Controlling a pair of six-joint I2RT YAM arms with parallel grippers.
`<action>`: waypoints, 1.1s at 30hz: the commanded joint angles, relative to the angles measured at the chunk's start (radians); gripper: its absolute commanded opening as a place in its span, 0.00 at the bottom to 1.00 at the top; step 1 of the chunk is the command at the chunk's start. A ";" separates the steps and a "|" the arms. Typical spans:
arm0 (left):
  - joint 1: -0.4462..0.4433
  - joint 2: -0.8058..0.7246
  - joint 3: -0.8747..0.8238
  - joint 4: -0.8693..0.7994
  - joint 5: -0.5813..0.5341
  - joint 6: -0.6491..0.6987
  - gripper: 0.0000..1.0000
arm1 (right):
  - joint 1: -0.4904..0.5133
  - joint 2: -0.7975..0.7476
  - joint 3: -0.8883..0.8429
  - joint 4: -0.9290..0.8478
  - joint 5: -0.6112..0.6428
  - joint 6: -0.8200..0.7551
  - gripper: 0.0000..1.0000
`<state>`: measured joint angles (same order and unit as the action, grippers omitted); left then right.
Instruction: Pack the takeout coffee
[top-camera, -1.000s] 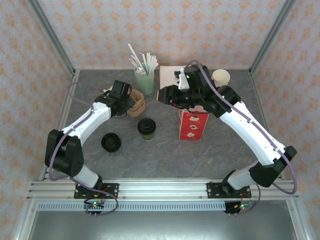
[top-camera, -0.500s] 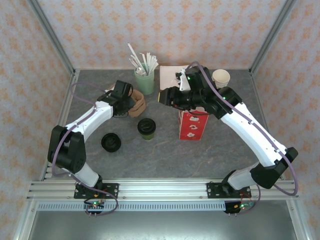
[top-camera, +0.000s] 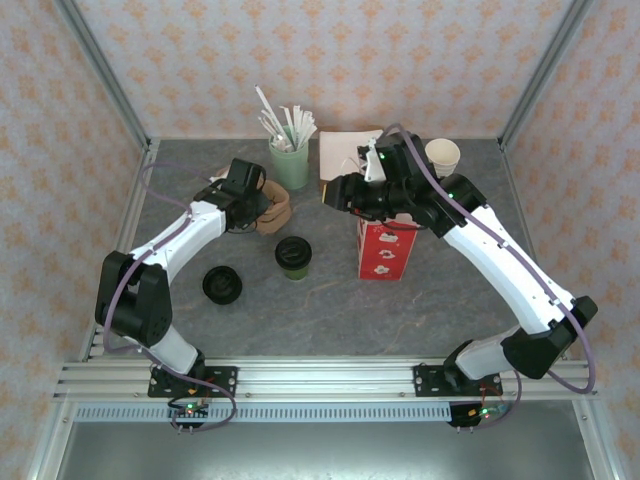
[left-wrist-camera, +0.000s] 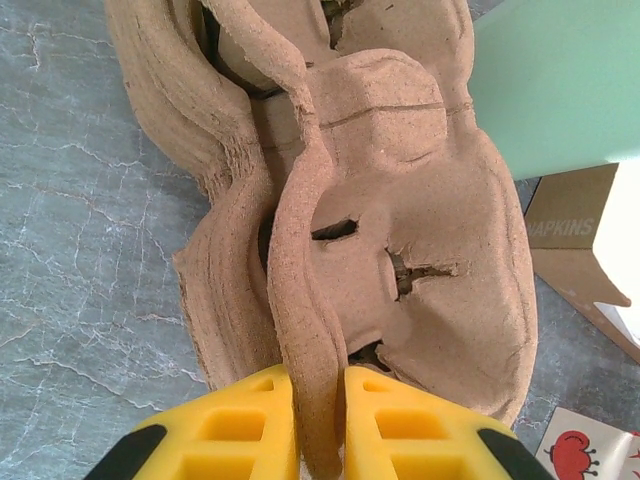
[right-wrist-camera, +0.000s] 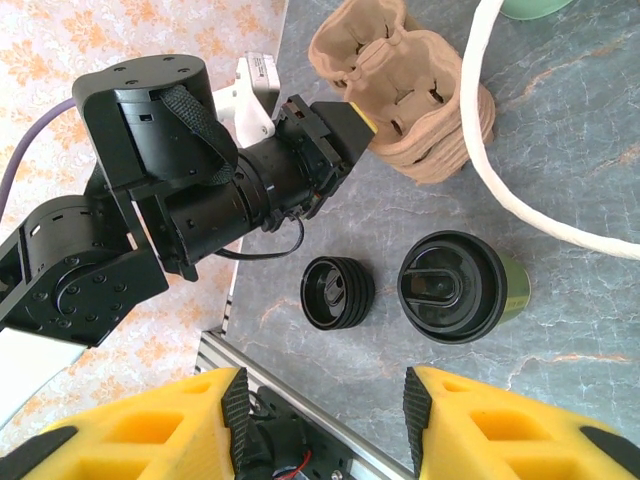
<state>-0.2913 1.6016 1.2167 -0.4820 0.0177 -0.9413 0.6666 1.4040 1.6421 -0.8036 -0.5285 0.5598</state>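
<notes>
The left end effector (left-wrist-camera: 320, 425) is clenched on the top cup carrier's (left-wrist-camera: 400, 200) wall — nested carriers beneath may lift with it. The coffee (top-camera: 293, 256) stands mid-table; the right end effector (right-wrist-camera: 320, 410) hangs released.

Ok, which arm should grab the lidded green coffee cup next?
Right, probably: the right gripper is open, empty and facing the coffee cup, while the left gripper is pinching the cardboard cup carrier.

Grey marble table (top-camera: 330, 310); takeout coffee (top-camera: 293, 256), black lids (top-camera: 221, 285), pulp carriers (top-camera: 276, 211), mint cup (top-camera: 291, 168), bag (top-camera: 385, 255)
</notes>
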 joint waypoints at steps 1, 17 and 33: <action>0.013 -0.015 0.031 -0.006 -0.025 0.019 0.14 | -0.007 -0.028 -0.012 0.003 -0.008 -0.004 0.48; 0.013 -0.162 0.001 0.058 0.030 0.050 0.11 | -0.007 -0.042 0.011 0.003 0.011 -0.008 0.48; 0.014 -0.427 0.069 0.013 0.185 0.176 0.00 | -0.047 -0.098 0.042 0.040 -0.041 -0.018 0.43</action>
<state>-0.2852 1.2240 1.2381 -0.4610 0.1291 -0.8322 0.6518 1.3369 1.6497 -0.7944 -0.5316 0.5537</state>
